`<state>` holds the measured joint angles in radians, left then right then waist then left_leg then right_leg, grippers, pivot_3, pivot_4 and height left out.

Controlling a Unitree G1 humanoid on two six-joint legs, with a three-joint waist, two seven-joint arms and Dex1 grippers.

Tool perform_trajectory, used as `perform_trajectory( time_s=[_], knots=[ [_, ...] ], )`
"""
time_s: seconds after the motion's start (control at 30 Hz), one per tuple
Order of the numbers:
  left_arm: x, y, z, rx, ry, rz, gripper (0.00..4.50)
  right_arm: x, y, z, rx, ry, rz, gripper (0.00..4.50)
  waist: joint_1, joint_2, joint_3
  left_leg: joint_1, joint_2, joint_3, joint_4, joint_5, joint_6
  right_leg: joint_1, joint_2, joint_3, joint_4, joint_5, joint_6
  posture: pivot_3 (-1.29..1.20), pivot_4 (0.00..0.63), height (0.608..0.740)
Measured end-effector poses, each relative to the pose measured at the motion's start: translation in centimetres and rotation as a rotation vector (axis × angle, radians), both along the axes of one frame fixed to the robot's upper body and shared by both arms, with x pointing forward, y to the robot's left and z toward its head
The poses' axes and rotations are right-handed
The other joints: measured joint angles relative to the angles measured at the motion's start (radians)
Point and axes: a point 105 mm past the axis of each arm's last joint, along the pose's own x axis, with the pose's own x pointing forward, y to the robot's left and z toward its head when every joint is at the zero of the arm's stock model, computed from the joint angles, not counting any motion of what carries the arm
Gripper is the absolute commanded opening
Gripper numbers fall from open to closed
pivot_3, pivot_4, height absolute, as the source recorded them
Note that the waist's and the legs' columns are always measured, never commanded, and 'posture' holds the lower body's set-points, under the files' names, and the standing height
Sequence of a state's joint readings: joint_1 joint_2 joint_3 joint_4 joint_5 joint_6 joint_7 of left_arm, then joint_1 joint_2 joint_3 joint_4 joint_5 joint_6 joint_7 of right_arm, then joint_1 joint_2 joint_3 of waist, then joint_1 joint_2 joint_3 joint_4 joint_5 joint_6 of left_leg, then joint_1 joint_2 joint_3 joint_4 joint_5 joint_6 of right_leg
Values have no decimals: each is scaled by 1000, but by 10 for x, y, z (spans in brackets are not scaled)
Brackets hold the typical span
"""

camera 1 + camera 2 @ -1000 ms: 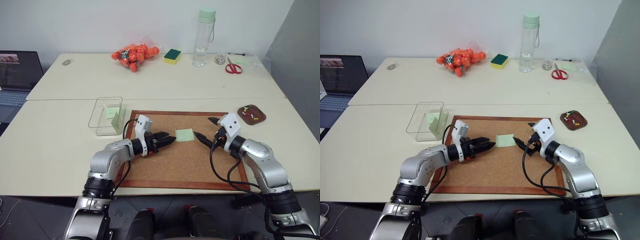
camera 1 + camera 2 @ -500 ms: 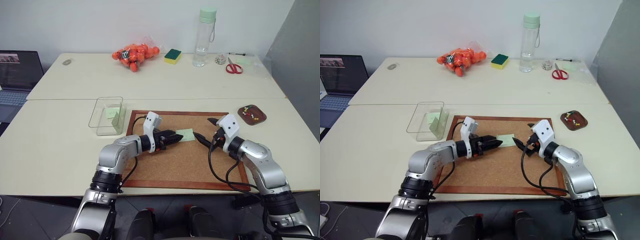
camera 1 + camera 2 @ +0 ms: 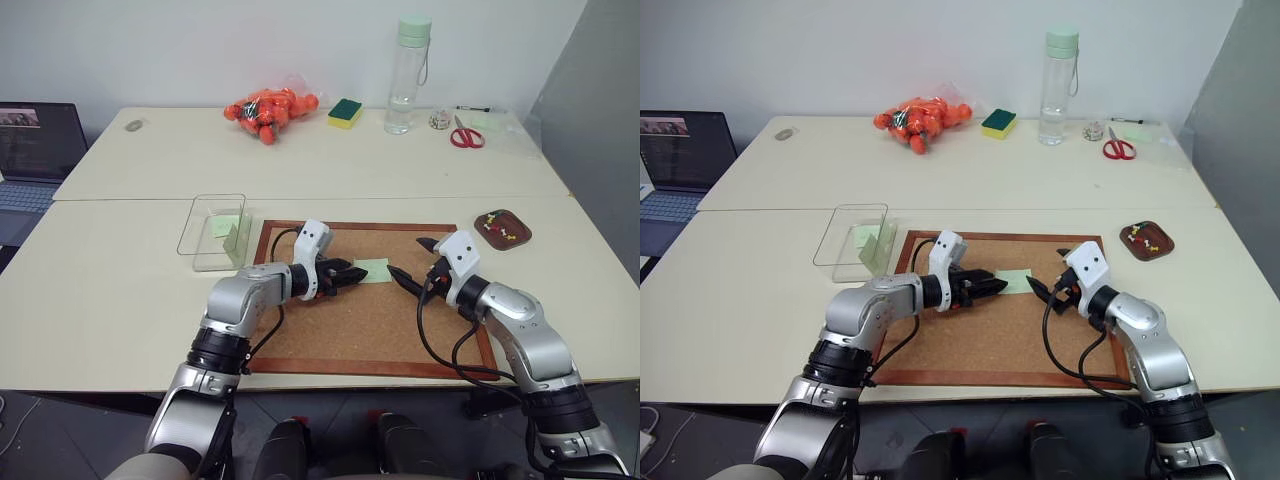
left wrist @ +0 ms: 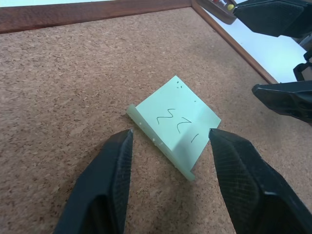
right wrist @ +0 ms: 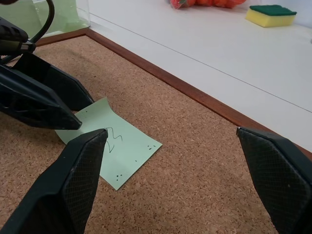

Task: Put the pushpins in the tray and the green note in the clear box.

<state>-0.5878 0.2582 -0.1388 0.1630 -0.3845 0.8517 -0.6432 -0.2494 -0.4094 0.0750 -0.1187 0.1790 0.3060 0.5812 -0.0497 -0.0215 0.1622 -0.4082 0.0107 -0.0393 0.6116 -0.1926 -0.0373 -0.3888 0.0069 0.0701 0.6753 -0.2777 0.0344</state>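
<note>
Only pen squiggles (unreadable) on the green note [image 4: 178, 127], both grippers' fingers spread beside it.

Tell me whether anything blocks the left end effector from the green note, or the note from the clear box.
Nothing visible does. The left end effector is open with its fingers either side of the green note's raised edge on the corkboard. Between the note and the clear box lie only bare cork, the board's low wooden frame and table.
</note>
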Motion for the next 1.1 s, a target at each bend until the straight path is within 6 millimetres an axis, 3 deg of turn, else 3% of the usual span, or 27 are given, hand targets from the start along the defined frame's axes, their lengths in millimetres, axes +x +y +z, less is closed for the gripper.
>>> perform_trajectory(
  time_s=[0.33, 0.8, 1.1],
  knots=[
    [6, 3, -3, 49, -11, 30, 63, 0, 0, 0, 3, -1, -3, 4500, 0, 0, 0, 0, 0, 0, 0, 0, 0, 0, 0, 0, 0, 0, 0, 0, 150, 740],
    [7, 5, -3, 46, -12, 38, 63, 1, 2, 1, 16, -9, -11, 4500, 0, 0, 0, 0, 0, 0, 0, 0, 0, 0, 0, 0, 0, 0, 0, 0, 150, 740],
    [4, 19, 15, -134, 20, 114, 63, 2, -3, 2, 18, -12, -23, 4500, -1, -1, 0, 0, 1, 0, 0, 0, 0, -1, 0, 0, 0, 0, 0, 0, 150, 740]
  ],
)
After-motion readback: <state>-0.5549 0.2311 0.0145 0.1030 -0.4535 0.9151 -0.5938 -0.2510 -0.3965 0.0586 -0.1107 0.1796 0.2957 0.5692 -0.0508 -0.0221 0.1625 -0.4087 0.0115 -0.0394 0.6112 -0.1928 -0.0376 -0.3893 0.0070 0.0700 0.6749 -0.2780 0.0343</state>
